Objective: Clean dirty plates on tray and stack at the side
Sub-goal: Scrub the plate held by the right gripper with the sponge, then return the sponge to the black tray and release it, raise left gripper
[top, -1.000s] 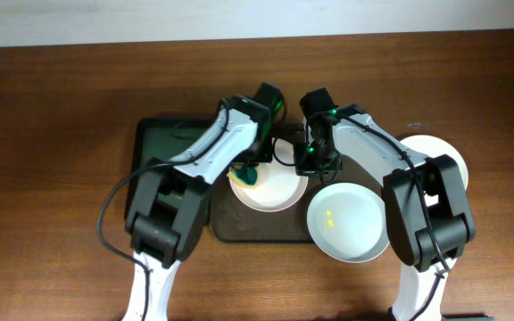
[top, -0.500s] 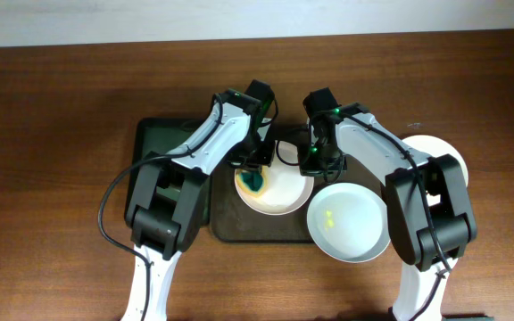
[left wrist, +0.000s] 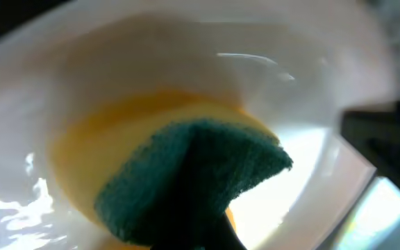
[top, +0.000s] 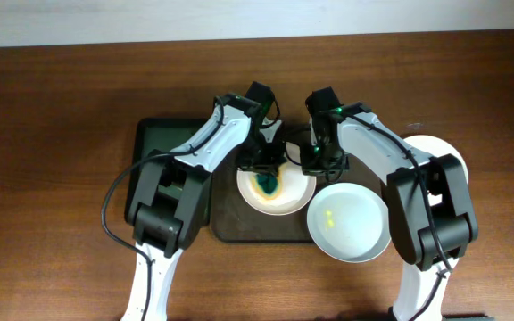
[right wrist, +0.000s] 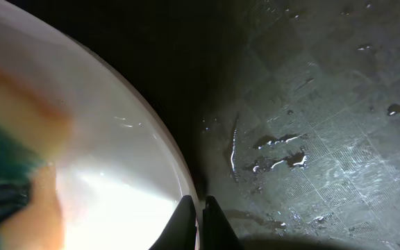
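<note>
From overhead, we see the tray with the first plate lying inside it. The left gripper presses a sponge onto that plate's middle. The right gripper sits at the plate's right rim. The second plate, with yellow specks, overlaps the tray's right front corner, and the third plate lies off the tray's right side. A black tray adjoins its left side.

In the left wrist view, the green-and-yellow sponge lies against the first plate. The blurred fingers seem clamped on it.

In the right wrist view, the right gripper pinches the first plate's rim above the wet tray.
</note>
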